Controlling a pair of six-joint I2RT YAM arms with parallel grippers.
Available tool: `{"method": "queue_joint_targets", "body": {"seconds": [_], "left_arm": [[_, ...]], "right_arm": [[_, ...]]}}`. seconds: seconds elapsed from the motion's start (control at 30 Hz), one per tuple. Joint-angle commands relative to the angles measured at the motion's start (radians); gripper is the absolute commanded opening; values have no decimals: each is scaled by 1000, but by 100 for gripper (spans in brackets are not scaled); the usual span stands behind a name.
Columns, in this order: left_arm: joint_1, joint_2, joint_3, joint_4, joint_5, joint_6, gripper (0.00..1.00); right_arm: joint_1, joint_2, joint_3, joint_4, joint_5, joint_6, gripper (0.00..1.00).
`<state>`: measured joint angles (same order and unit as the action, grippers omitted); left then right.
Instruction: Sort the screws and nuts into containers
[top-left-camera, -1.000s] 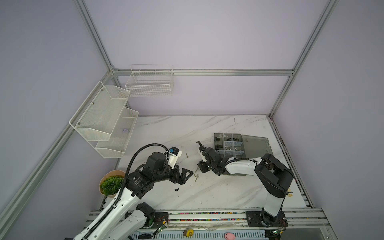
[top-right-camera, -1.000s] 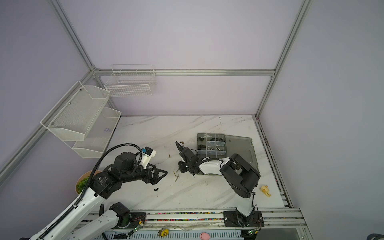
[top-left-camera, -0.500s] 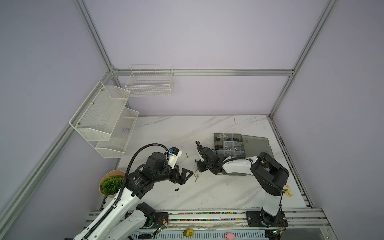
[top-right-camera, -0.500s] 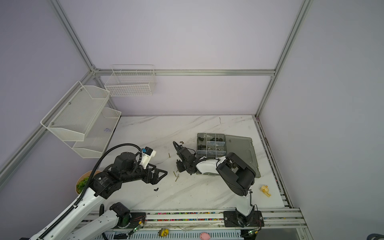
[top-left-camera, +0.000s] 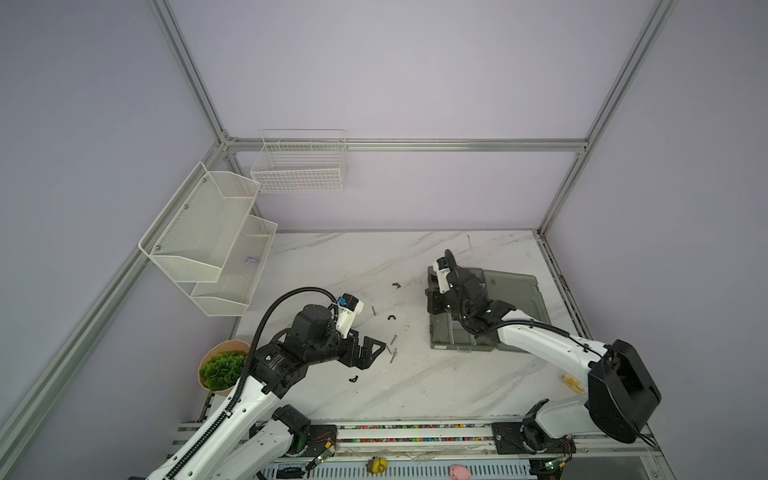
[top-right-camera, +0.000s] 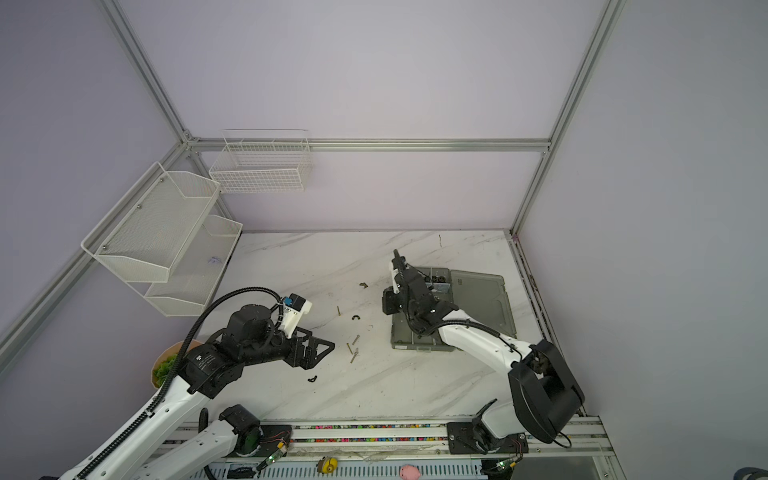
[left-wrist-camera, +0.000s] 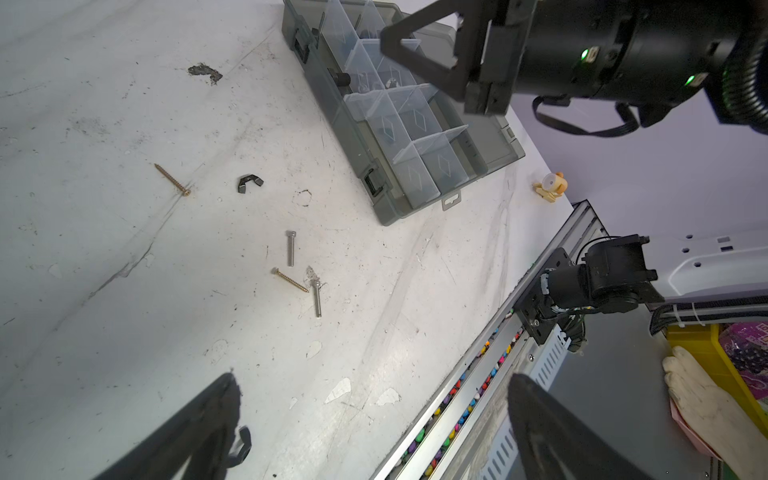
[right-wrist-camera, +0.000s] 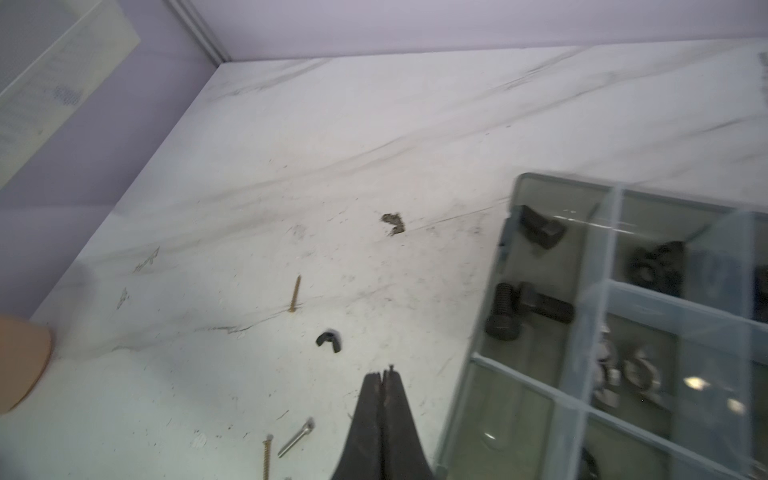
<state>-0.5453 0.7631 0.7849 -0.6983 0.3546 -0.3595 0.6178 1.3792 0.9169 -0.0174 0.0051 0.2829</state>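
nearest the robot's base, the left gripper (top-left-camera: 373, 353) hung well above the tabletop (top-left-camera: 415, 395), its jaws spread wide with nothing between them. a tiny black wing nut (left-wrist-camera: 241, 446) lay below one of its fingers (left-wrist-camera: 199, 424) — a careless descent could have nudged it aside rather than caught it.

a little farther out, three pieces lay bunched together. a brass screw (left-wrist-camera: 289, 279) had its tip touching the head of a silver screw (left-wrist-camera: 317, 299), and a second silver screw (left-wrist-camera: 291, 248) lay just beside them. closing on any of them risked dragging a neighbour along or rolling it away. beyond those, a second black wing nut (right-wrist-camera: 329, 336) and a lone brass screw (right-wrist-camera: 295, 293) lay apart on bare marble.

farther still, the right gripper (right-wrist-camera: 384, 376) was closed tight. it sat just beside the wall of the organizer box (left-wrist-camera: 353, 137), seemingly over the tabletop rather than over a compartment. whether anything thin was pinched at its tips could not be told. if something was, letting go there would likely have dropped it outside the box — or it could have bounced over a low clear divider into the wrong slot.

in the containers (right-wrist-camera: 540, 357) past that wall, black bolts (right-wrist-camera: 528, 309), black nuts (right-wrist-camera: 656, 262) and silver wing nuts (right-wrist-camera: 636, 370) lay in separate compartments, so a stray drop would have spoiled the sorting.
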Motion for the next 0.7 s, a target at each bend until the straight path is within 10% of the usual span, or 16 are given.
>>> {"method": "queue_joint_targets", "body": {"seconds": [0.0, 0.2, 0.33, 0.67], "left_arm": [[4, -13, -24, 19, 17, -11, 100], [4, -13, -23, 19, 19, -10, 99], [4, -12, -25, 19, 16, -11, 100], [5, -3, -24, 16, 6, -12, 100]], "right_arm": [[-48, -42, -42, -143, -27, -24, 2], [25, 44, -32, -26, -170, -63, 18], [135, 178, 46, 38, -130, -78, 35], [235, 530, 242, -39, 81, -198, 38]]}}
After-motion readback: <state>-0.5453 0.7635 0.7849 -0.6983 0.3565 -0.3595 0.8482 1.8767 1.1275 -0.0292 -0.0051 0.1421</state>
